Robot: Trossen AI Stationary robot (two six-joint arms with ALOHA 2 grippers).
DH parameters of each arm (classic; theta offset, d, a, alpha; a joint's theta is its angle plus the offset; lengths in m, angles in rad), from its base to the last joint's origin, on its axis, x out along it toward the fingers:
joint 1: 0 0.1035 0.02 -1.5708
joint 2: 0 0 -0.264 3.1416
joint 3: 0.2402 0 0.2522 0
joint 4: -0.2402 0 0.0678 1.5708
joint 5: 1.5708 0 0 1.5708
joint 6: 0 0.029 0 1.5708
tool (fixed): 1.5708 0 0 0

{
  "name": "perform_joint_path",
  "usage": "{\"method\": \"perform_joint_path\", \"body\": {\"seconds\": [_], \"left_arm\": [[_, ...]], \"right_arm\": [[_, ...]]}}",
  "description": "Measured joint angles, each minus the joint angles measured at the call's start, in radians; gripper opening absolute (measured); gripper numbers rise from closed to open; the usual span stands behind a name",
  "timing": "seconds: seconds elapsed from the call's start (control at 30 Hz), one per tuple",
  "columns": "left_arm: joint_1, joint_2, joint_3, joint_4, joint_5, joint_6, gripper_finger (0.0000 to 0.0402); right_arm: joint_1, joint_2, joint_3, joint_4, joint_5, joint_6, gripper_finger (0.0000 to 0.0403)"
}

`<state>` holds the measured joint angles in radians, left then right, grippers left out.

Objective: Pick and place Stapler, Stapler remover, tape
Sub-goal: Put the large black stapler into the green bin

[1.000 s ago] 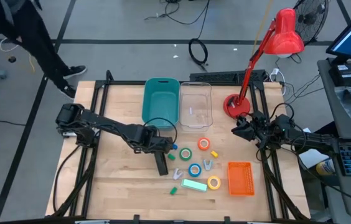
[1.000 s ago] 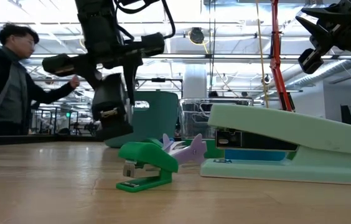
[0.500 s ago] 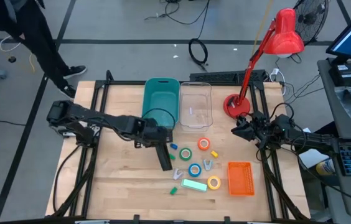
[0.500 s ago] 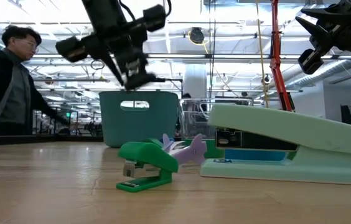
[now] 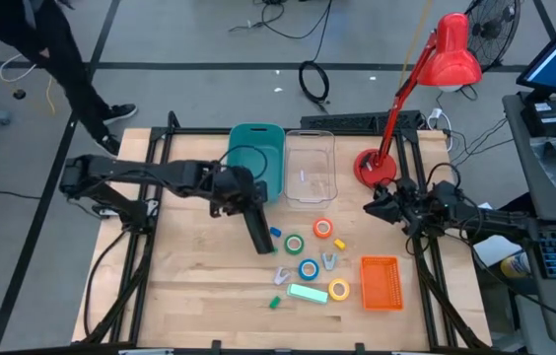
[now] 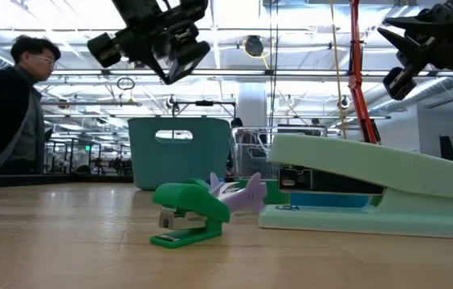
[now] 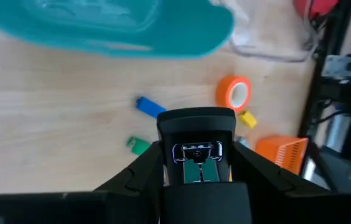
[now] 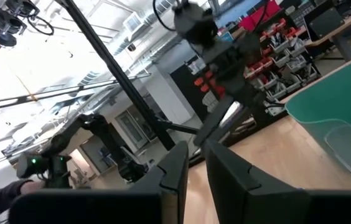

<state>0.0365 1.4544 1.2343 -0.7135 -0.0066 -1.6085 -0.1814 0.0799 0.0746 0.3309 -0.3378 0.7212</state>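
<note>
Black and bar-shaped, the stapler [image 5: 257, 230] hangs above the table just beside the teal bin [image 5: 255, 160], clamped at one end between our left gripper [image 5: 243, 204] fingers, which stand partly open around it; our right gripper [image 5: 373, 209] waits slightly open near the lamp base [image 5: 374, 168]. With so much length hanging free, we judge it could swing, slip or catch the bin's rim. Its long axis runs away from the bin, free end toward the green tape [image 5: 294, 243].

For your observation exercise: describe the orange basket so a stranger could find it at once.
Start at the red desk lamp at the table's far right. Come toward the near edge, past the tape rolls, to the orange basket. It is the only rectangular mesh container, and the other two bins stand far off.
</note>
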Motion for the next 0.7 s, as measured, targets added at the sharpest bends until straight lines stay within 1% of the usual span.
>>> {"method": "perform_joint_path", "body": {"seconds": [0.1,0.27,0.37,0.5,0.7], "left_arm": [[0.044,0.001,0.004,0.031,0.042,0.028,0.0156],[0.131,0.001,0.067,0.029,0.111,0.110,0.0156],[0.184,0.002,0.114,0.012,0.113,0.150,0.0156],[0.260,0.000,0.195,-0.050,0.122,0.212,0.0156],[0.367,0.002,0.242,-0.072,0.112,0.266,0.0156]], "right_arm": [[0.000,0.014,0.000,0.000,0.000,0.000,0.0050],[0.000,0.034,0.000,0.001,0.000,0.000,0.0050],[0.000,0.043,0.000,0.001,0.000,0.000,0.0050],[0.000,0.049,0.000,0.000,0.000,0.000,0.0050],[0.000,0.049,0.000,0.000,0.000,0.000,0.0050]]}}
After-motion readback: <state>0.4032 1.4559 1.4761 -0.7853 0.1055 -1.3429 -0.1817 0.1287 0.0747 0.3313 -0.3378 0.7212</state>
